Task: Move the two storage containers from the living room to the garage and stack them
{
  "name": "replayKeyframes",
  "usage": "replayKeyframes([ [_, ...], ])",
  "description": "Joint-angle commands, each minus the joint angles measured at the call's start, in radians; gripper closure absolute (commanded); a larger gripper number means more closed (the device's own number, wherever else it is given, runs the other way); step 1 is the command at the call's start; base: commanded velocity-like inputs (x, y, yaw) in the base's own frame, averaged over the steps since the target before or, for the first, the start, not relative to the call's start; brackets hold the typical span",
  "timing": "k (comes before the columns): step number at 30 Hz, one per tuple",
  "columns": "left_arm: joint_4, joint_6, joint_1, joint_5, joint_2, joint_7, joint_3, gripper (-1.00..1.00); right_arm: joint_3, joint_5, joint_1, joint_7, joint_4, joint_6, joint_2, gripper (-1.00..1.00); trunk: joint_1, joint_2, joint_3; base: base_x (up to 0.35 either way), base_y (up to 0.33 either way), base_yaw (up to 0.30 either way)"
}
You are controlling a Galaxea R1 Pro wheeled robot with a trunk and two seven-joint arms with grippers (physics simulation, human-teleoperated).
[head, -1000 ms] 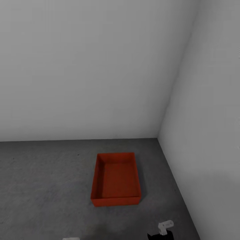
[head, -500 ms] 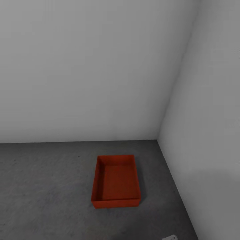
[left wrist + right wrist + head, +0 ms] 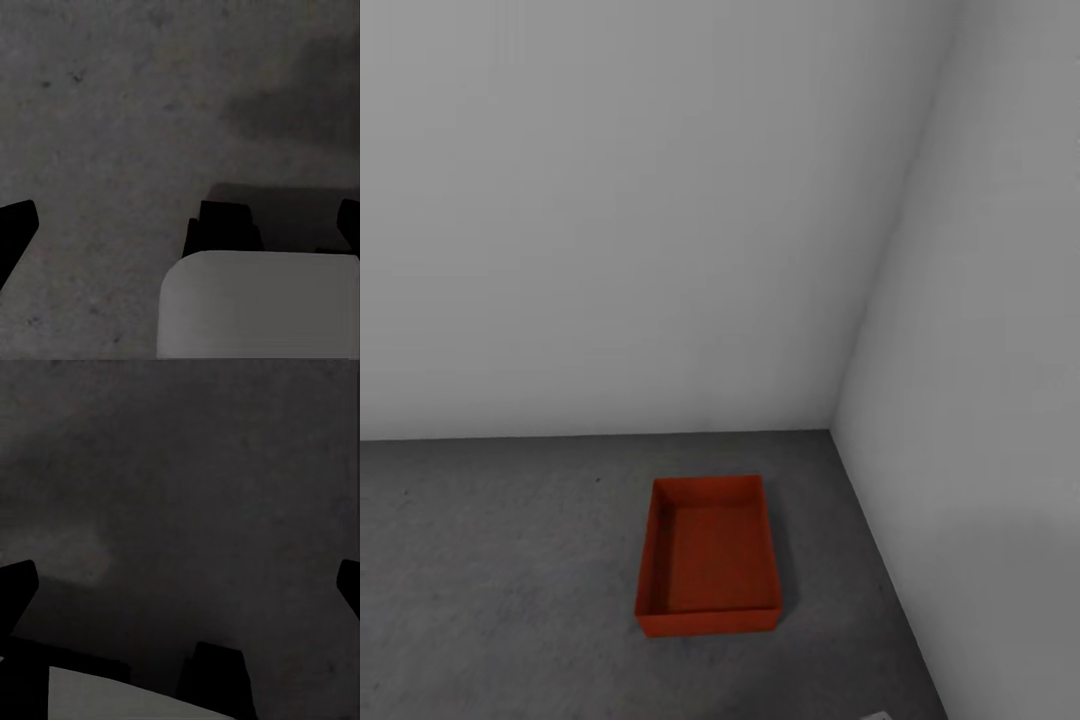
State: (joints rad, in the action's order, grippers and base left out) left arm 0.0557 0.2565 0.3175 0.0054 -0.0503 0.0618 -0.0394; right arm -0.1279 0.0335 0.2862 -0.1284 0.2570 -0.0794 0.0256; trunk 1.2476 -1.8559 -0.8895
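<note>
1 storage container (image 3: pixel 707 558) on floor (image 3: pixel 490 580) | long axis toward back wall (image 3: pixel 630 220) | both our claws spread apart, holding nothing

I was looking into the corner of a garage: two plain white walls (image 3: pixel 610 220) met over a dark grey, speckled concrete floor (image 3: pixel 490 560), bare and unfinished. One orange-red storage container (image 3: pixel 708 556) sat on that floor near the corner, the sort of bin kept there.
</note>
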Motion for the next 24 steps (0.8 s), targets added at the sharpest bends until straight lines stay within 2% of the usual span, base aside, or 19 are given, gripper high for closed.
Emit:
replayKeyframes([
  [1, 0.004, 0.007, 0.002, 0.001, -0.001, 0.001, -0.004, -1.0, -0.004, 0.004, 0.0, 0.0, -0.001, -0.004, 0.001, -1.0, -0.004, 0.007, 0.004, 0.0, 0.0, 0.0],
  [9, 0.004, 0.009, 0.001, 0.048, 0.0, 0.001, -0.004, -1.0, -0.004, 0.005, -0.001, 0.0, -0.009, -0.026, 0.0, -1.0, -0.035, 0.063, 0.042, 0.0, 0.0, 0.0],
  [24, 0.005, 0.009, 0.0, 0.057, 0.001, 0.001, -0.004, -1.0, -0.005, 0.006, -0.002, 0.0, -0.03, -0.049, 0.001, -1.0, -0.092, 0.168, 0.114, 0.0, 0.0, 0.0],
])
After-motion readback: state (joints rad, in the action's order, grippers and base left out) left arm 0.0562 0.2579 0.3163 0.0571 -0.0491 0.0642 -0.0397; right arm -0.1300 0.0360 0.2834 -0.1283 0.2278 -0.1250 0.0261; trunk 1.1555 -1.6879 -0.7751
